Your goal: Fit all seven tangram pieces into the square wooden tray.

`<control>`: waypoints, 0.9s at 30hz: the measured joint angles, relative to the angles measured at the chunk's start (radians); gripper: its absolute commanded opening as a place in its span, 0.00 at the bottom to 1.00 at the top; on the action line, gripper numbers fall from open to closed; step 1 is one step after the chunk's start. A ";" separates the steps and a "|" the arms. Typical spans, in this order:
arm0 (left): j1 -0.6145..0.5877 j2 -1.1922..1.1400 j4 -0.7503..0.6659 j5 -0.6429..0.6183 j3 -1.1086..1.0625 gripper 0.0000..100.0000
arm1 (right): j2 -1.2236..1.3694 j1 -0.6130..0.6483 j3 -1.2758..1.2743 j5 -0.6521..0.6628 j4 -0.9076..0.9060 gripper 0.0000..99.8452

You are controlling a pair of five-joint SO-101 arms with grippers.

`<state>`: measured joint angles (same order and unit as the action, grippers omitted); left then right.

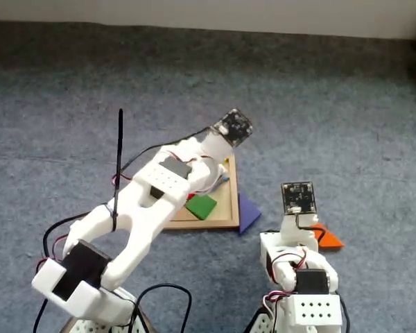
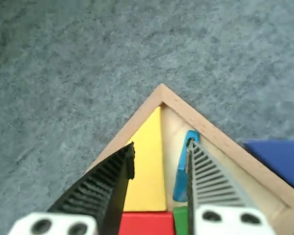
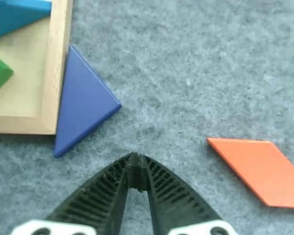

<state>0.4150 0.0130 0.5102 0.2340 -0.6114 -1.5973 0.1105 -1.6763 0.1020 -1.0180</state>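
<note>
Left claw (image 2: 160, 147): about half open, holding nothing. It hangs low over a corner of the tray (image 2: 161, 92).
Yellow triangle (image 2: 148, 161): flat in that corner, snug against the rim, under the gap in the claw.
Light blue piece (image 2: 183, 171): tipped up on its edge beside one finger (image 2: 206, 186), so I think it needs a push to lie flat.
Red piece (image 2: 142, 223) and green piece (image 2: 180, 218): in the tray, next to the yellow one.
Right claw (image 3: 135, 160): squeezed closed on nothing, low over the grey tabletop (image 3: 196, 58).
Dark blue triangle (image 3: 81, 105): outside, touching the tray's rim — not fitted in yet.
Orange piece (image 3: 259, 169): outside too — near that claw, well apart from the tray.
</note>
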 measured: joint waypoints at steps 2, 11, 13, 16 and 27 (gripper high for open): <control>0.026 -0.002 0.021 0.037 0.000 0.14 | 0.000 0.000 0.000 0.000 0.000 0.01; 0.094 -0.002 0.135 0.137 0.000 0.13 | 0.000 0.000 0.000 0.000 0.000 0.01; 0.080 0.006 0.135 0.118 0.000 0.13 | 0.000 0.000 0.000 0.000 0.000 0.01; 0.049 0.057 0.130 0.063 0.000 0.13 | 0.000 0.000 0.000 0.000 0.000 0.01; -0.034 -0.011 0.017 -0.018 0.009 0.13 | 0.000 0.000 0.000 0.000 0.000 0.01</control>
<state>0.3813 0.0023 0.5271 0.2156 -0.6022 -1.5973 0.1105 -1.6763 0.1020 -1.0180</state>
